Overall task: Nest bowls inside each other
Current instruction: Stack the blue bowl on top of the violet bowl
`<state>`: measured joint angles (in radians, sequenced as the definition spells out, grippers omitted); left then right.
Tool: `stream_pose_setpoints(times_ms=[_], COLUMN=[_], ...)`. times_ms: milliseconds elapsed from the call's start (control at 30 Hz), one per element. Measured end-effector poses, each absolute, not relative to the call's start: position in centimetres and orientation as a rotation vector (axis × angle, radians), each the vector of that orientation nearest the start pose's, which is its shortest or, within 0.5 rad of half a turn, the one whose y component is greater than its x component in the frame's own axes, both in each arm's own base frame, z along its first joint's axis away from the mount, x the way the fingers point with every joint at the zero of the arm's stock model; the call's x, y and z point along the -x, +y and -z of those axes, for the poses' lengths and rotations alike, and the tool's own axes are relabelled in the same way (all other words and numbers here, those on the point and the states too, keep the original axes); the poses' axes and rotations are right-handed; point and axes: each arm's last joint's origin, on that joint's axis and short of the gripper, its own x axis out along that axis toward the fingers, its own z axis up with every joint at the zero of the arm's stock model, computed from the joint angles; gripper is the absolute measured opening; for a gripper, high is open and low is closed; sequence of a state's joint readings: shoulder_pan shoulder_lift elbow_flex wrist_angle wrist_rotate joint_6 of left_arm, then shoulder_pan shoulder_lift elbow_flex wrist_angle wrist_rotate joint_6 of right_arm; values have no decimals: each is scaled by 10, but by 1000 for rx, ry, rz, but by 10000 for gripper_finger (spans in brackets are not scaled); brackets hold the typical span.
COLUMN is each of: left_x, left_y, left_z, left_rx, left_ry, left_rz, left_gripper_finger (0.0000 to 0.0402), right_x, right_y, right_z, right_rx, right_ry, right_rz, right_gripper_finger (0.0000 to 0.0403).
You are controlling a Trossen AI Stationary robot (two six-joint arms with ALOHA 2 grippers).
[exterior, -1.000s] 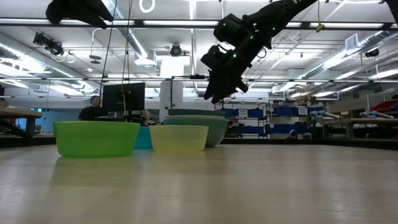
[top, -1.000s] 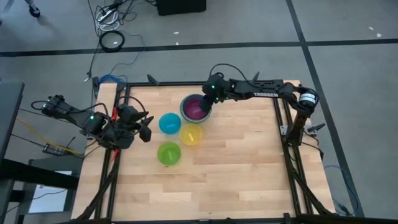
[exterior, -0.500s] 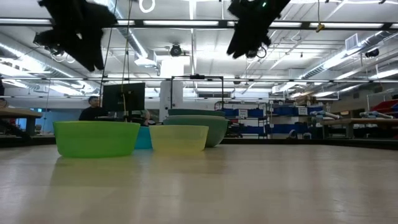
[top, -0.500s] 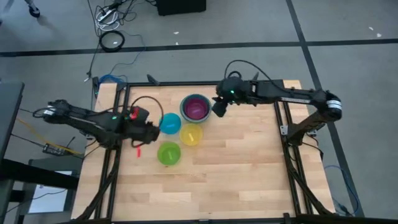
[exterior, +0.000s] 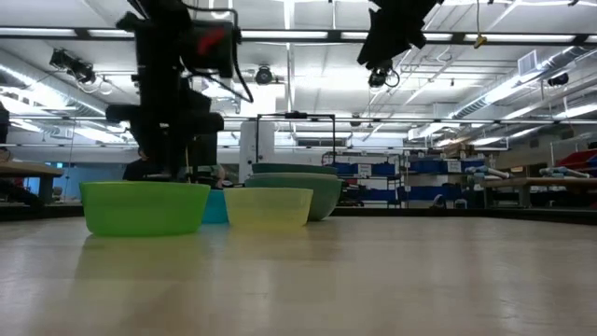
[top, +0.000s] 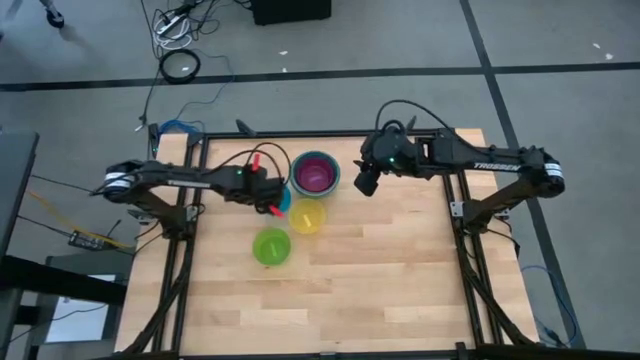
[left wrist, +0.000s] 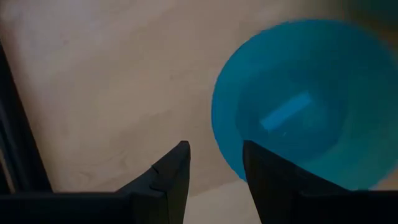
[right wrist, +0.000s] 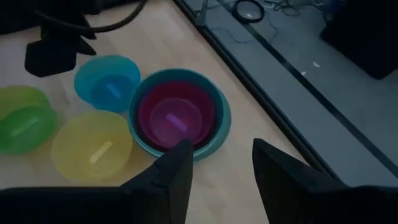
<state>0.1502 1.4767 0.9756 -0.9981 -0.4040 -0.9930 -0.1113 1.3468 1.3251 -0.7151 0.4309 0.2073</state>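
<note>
Four groups of bowls stand on the wooden table. A nested stack (top: 315, 173) with a teal rim and purple inside is farthest back. The blue bowl (top: 279, 200), the yellow bowl (top: 308, 216) and the lime-green bowl (top: 271, 246) stand alone. My left gripper (left wrist: 214, 163) is open and points down just over the blue bowl's (left wrist: 292, 118) left rim, one finger on either side of it. My right gripper (top: 367, 182) is open and holds nothing, high above the table to the right of the stack (right wrist: 180, 115).
The table's near half and right side are bare wood (top: 400, 280). A metal frame (top: 455, 200) edges the table. In the low view the bowls line up left of centre, with the lime-green one (exterior: 145, 207) nearest.
My left gripper has swung from the table's left edge toward the blue bowl, sinking and tipping from nearly level to pointing down. My right gripper has risen off the nested stack and drawn away toward the table's right. The bowls have kept still.
</note>
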Motion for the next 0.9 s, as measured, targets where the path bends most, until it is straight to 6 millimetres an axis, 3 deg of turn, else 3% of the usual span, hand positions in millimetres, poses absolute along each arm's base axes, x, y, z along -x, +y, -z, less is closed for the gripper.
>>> stream_pose_setpoints(times_ms=[467, 600, 700, 800, 900], left_x=[-263, -267, -269, -268, -265], left_y=[63, 64, 65, 65, 64], left_z=[-164, -155, -158, -167, -189], left_rx=[580, 561, 555, 550, 521], left_ry=[1285, 1323, 1307, 1279, 1198], left_rz=[-1065, -1032, -1001, -985, -989], left_gripper_finger=[154, 95, 22, 9, 6], right_x=[-293, -296, -296, -295, -295], right_y=[-41, -41, -41, -41, -41], right_z=[-330, -327, -326, -327, -327], right_rx=[-60, -57, -58, -57, -58], right_ry=[771, 783, 784, 785, 785], right_rz=[569, 567, 567, 567, 568], right_gripper_finger=[153, 153, 153, 153, 153])
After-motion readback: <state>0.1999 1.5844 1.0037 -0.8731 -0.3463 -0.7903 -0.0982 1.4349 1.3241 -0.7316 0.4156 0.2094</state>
